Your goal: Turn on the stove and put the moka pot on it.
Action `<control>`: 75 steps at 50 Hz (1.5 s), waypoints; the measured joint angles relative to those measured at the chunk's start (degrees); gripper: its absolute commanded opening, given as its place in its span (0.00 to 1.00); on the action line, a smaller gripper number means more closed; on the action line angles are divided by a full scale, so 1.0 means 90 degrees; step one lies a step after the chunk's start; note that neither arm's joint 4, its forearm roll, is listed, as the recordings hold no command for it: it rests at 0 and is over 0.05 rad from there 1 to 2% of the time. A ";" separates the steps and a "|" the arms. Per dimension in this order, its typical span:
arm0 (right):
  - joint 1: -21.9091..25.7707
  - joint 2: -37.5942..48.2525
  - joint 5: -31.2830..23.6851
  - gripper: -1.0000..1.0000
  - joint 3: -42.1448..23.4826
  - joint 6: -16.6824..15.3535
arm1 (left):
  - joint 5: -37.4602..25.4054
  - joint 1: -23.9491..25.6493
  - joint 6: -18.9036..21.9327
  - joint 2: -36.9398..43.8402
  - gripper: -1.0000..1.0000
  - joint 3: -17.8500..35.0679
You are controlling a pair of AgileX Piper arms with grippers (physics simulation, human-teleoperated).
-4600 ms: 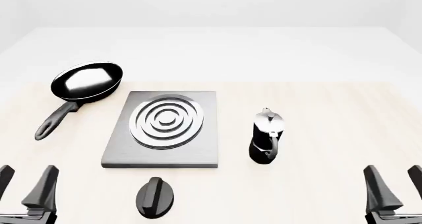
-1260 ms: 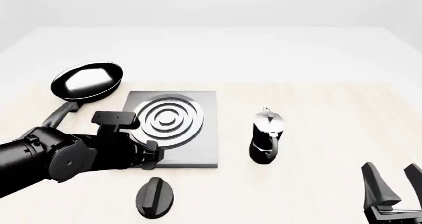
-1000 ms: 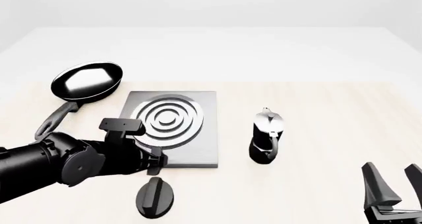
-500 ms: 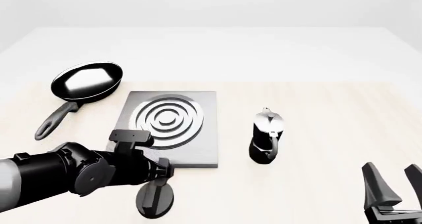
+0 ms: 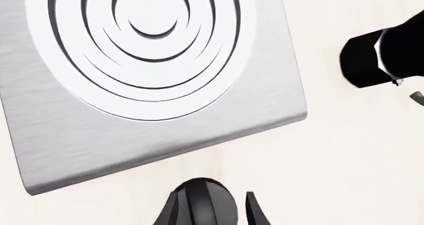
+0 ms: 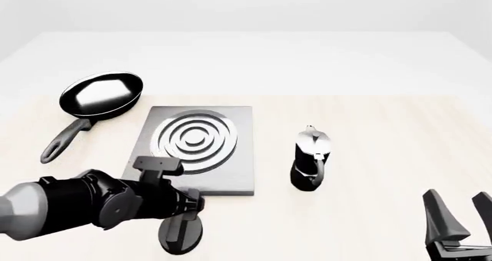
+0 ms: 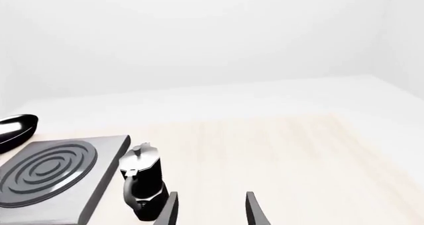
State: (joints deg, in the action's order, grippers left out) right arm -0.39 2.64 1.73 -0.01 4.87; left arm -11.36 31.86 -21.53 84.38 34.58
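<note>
the left gripper straddles the knob, fingers parted, in front of the stove. the moka pot stands right of it; the right gripper rests open.

Your left arm covered upper part of knob in front view; jaws there out of sight behind wrist, so you could not read grip from it. Left wrist view cut knob off at frame edge, also stove on two sides and moka pot, only its black body showing. Front view cropped right gripper at bottom edge. Right wrist view clipped frying pan, stove corner and pot base.
</note>
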 measured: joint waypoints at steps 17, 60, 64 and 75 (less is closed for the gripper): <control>0.0004 -0.0052 -0.0031 1.00 0.0000 0.0058 | 0.0197 0.0109 -0.0077 0.0296 1.00 -0.0041; 0.0042 -0.0072 -0.0041 1.00 -0.0002 0.0115 | 0.0315 -0.0518 0.0289 0.0384 1.00 -0.0025; 0.0047 -0.0058 -0.0031 1.00 -0.0001 0.0110 | 0.0309 -0.0627 0.0347 0.0355 1.00 -0.0013; 0.0060 0.0019 0.0020 1.00 0.0000 0.0092 | 0.0312 -0.0811 0.0395 0.0315 1.00 -0.0039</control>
State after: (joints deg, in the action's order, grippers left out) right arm 0.16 2.81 1.92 -0.01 5.70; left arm -8.55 24.56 -17.97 87.21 34.23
